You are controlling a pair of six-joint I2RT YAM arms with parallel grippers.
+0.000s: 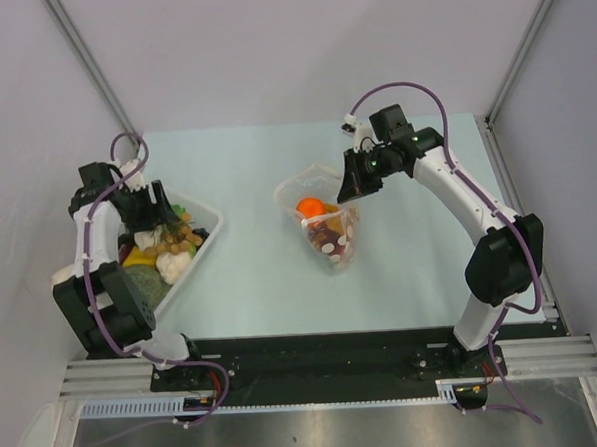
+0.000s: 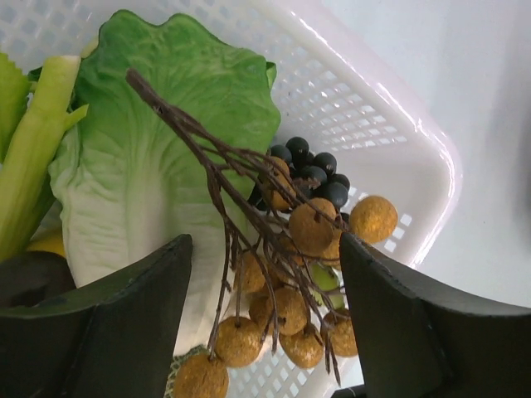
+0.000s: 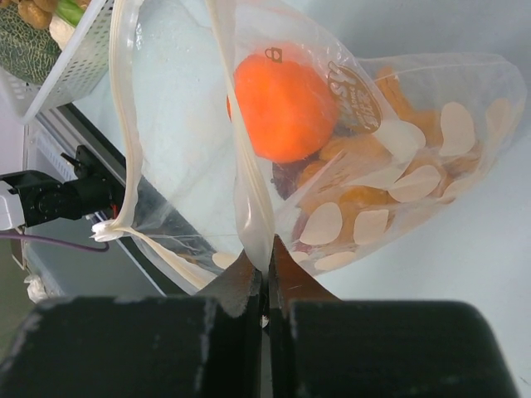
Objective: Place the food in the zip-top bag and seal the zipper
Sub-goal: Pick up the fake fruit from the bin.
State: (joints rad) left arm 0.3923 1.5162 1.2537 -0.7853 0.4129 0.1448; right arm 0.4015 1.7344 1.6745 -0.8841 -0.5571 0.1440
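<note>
Over at the left edge of the table (image 1: 246, 176), the left claw (image 2: 265, 278) hangs above a white basket (image 2: 398, 124) with its jaws wide apart. A bunch of tan round fruits (image 2: 311, 228) on a brown twig lies between them, and whether either finger touches it I cannot tell. Beside that bunch sit a cluster of dark grapes (image 2: 315, 170), a big green lettuce leaf (image 2: 166, 149) and a celery stalk (image 2: 33, 157). Right of the table's middle, the bag (image 1: 329, 227) lies on the surface, well apart from the basket, its mouth gaping. The right claw (image 3: 265, 259) is clamped fully closed on one lip of that mouth, holding it up, while the other lip's whitish zipper strip (image 3: 124, 124) curves away unsealed. Inside the bag rest an orange fruit (image 3: 284, 106) and several tan and dark pieces, blurred by the dotted plastic.
</note>
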